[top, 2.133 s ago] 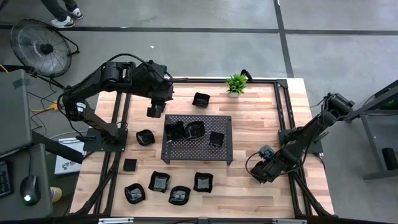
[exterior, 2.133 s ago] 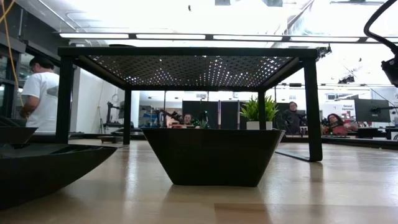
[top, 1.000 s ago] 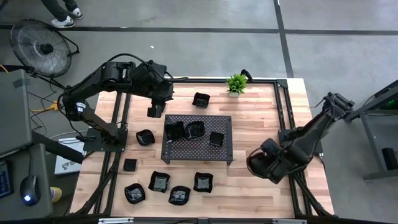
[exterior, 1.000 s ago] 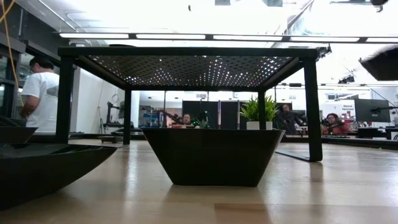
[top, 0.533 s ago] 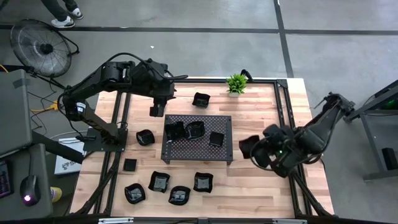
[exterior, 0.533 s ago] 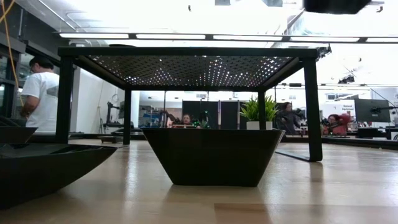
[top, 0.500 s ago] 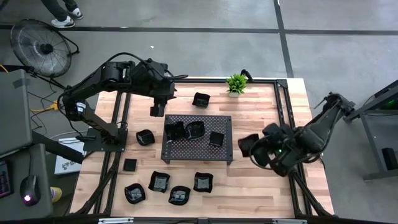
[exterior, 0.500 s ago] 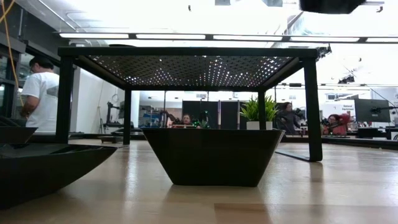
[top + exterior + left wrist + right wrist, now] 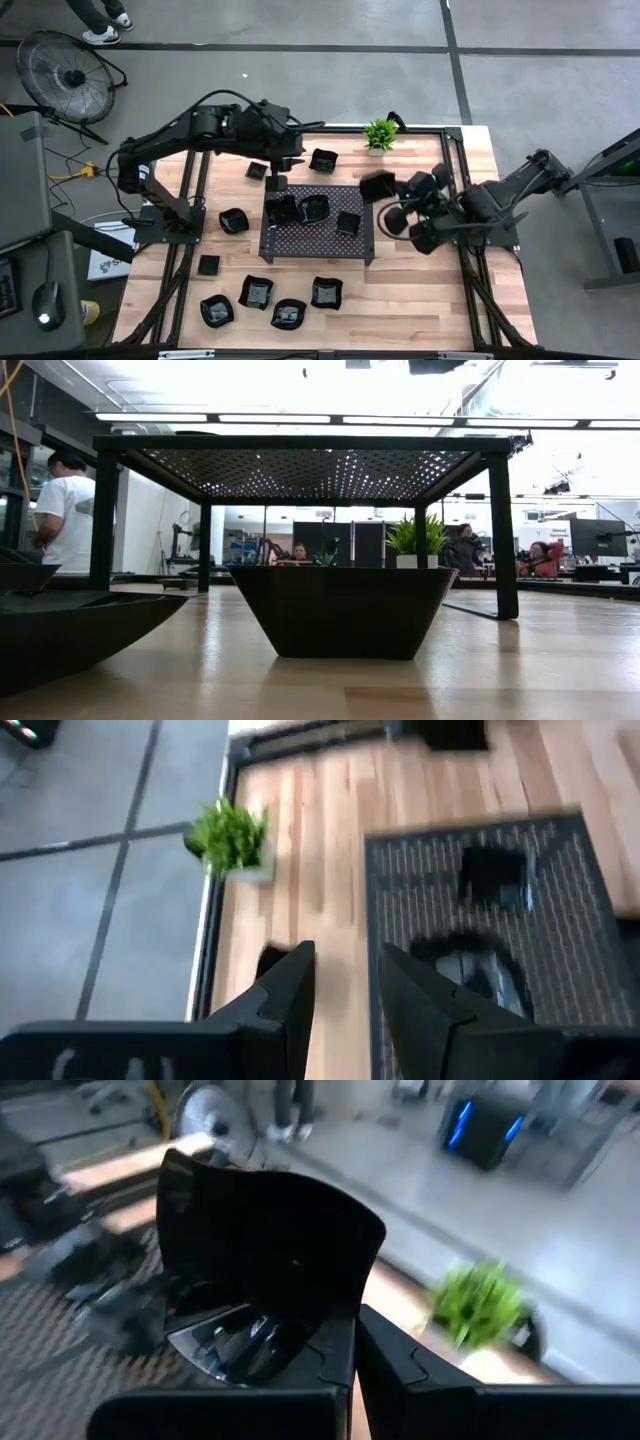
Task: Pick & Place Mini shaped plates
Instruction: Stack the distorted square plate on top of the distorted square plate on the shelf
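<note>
I see four plates lined up along the surface's near-left edge. My left gripper hangs above the tray's far-left corner, jaws half apart with nothing between them. Three plates sit on the tray. My right gripper hovers by the tray's far-right corner, jaws clamped on a plate.

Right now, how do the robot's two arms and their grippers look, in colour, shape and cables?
Both arms are dark, near black, built of jointed tube-like links. The left gripper has two dark, flat, tapering fingers. The right gripper has two similar dark fingers. Thin black cables loop along the left arm. No markings can be read.
</note>
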Motion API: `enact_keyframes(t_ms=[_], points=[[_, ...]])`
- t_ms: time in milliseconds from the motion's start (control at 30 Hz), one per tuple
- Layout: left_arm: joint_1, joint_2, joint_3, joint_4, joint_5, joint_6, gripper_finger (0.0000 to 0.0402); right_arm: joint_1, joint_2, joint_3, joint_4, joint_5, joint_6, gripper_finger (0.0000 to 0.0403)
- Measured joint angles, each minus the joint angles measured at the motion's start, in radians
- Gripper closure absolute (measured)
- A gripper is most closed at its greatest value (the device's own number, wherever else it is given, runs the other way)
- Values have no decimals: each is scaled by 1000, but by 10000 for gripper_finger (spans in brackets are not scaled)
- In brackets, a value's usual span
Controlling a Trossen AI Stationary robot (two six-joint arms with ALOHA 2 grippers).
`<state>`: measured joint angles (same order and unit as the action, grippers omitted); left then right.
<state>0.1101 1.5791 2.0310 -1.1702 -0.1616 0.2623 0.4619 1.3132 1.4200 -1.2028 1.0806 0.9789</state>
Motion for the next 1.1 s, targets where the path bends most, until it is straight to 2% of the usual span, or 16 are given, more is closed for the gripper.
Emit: enact_keyframes(t_ms=[233, 300, 500, 600, 833, 1100], points=[[1, 43, 0, 154, 32, -83, 293, -107, 0, 0, 140, 138, -254, 402], [1, 59, 4, 246, 48, -92, 293, -134, 0, 0, 163, 166, -295, 401], [1, 91, 0, 337, 61, -129, 293, -189, 0, 0, 231, 244, -369, 401], [1, 119, 2, 415, 36, -149, 293, -206, 0, 0, 266, 283, -404, 400], [1, 174, 1, 575, 10, -184, 293, -241, 0, 0, 337, 299, -520, 400], [1, 205, 1, 612, -114, -215, 293, -253, 0, 0, 363, 306, -569, 401]])
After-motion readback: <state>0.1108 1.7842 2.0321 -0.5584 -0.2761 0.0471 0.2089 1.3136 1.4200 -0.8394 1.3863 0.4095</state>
